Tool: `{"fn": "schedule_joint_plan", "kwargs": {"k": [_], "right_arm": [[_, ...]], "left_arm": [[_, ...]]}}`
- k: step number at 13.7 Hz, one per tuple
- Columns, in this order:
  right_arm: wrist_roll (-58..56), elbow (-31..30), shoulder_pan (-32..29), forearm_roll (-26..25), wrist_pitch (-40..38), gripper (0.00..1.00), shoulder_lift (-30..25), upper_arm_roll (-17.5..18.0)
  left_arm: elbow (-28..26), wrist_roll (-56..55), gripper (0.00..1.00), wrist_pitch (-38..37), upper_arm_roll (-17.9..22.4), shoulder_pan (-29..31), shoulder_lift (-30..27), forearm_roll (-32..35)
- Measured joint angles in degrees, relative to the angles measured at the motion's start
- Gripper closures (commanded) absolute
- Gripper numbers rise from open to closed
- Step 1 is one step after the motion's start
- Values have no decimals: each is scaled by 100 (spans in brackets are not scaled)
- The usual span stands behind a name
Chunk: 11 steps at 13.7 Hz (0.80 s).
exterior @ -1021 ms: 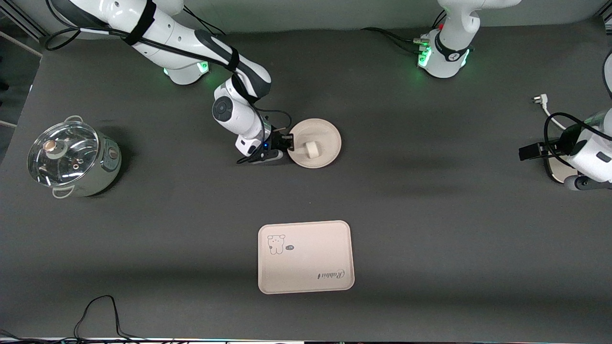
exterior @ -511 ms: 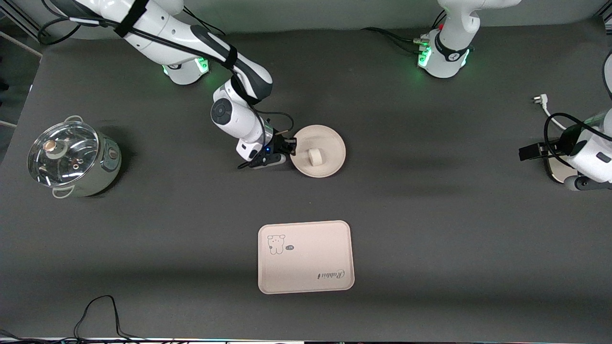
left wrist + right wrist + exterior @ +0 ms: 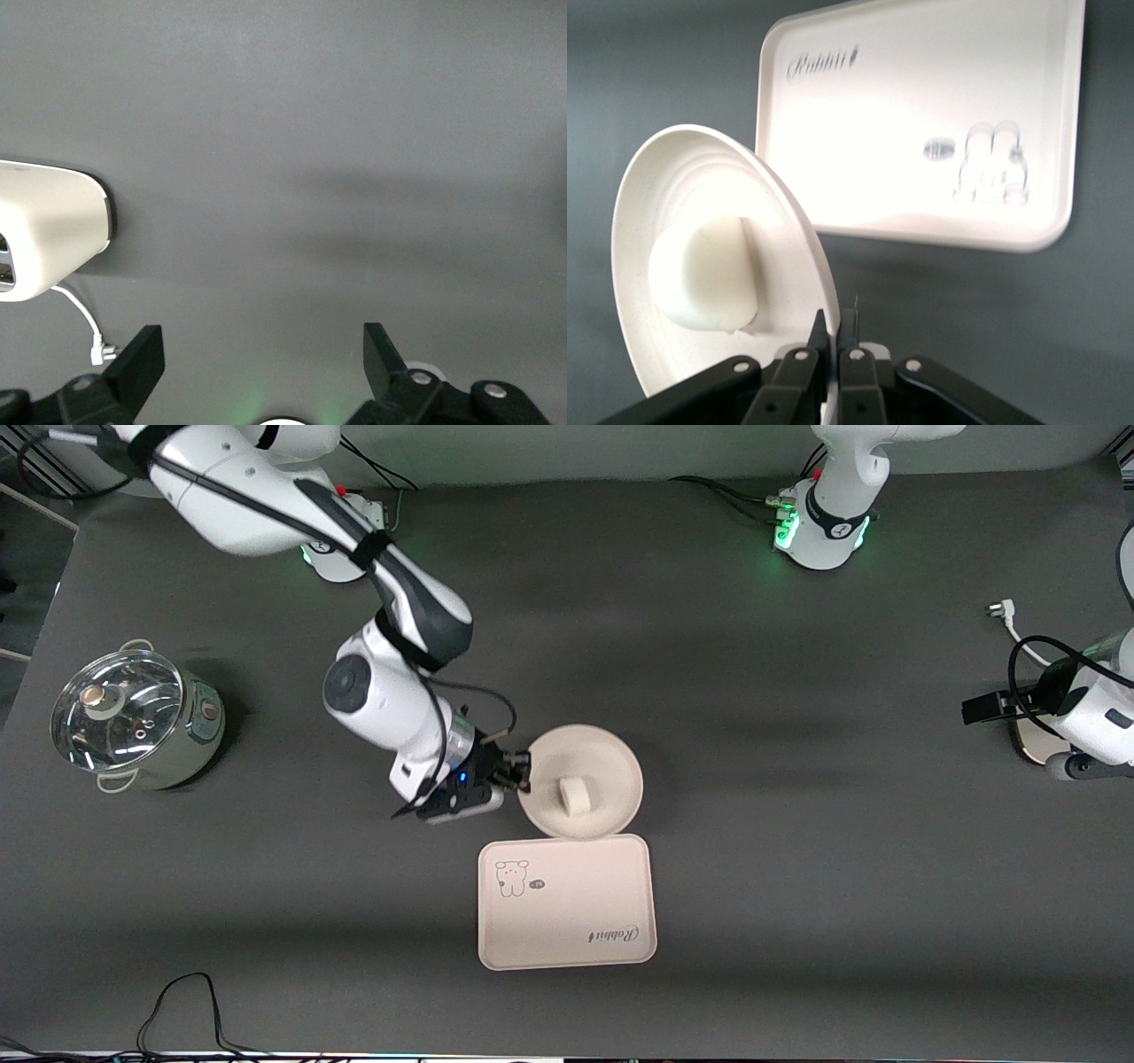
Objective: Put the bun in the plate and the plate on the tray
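Note:
My right gripper (image 3: 523,772) is shut on the rim of the round cream plate (image 3: 620,755) and holds it well above the table. The bun (image 3: 573,796), a small off-white lump, lies in the plate. The plate hangs over the dark table at the tray's (image 3: 567,921) edge that lies farther from the front camera, and its rim overlaps that edge. The right wrist view shows the fingers (image 3: 852,341) pinching the plate (image 3: 793,221) rim, with the bun (image 3: 704,274) inside and the tray (image 3: 921,115) past it. My left gripper (image 3: 979,708) waits open at the left arm's end of the table, fingertips apart (image 3: 263,341) with nothing between.
A steel pot with a glass lid (image 3: 133,717) stands at the right arm's end of the table. A white plug and cable (image 3: 1005,620) lie near the left arm, beside a white device (image 3: 44,230). A black cable (image 3: 186,1001) loops at the table's near edge.
The right arm has carried the plate, with the bun in it, from the middle of the table toward the front camera, up to the tray's edge. The left arm has not moved.

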Motion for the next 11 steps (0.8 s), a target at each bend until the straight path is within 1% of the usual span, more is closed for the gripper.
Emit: {"fn": "schedule_joint_plan", "kwargs": {"k": [4, 6, 7, 8, 11], "right_arm": [[-1, 1976, 28, -575, -41, 100, 2038, -17], [-1, 2688, 113, -738, 7, 100, 2788, -16], [-1, 2922, 176, -749, 91, 10, 3026, -10], [-1, 3076, 214, -749, 105, 0, 3127, 9], [-2, 3267, 260, -834, 82, 0, 3124, 16]], "left_arm": [[4, 2, 0, 0, 0, 0, 11, 0], [4, 2, 0, 0, 0, 0, 14, 0], [4, 3, 0, 0, 0, 0, 15, 0], [4, 3, 0, 0, 0, 0, 15, 0], [3, 4, 0, 0, 0, 0, 16, 0]]}}
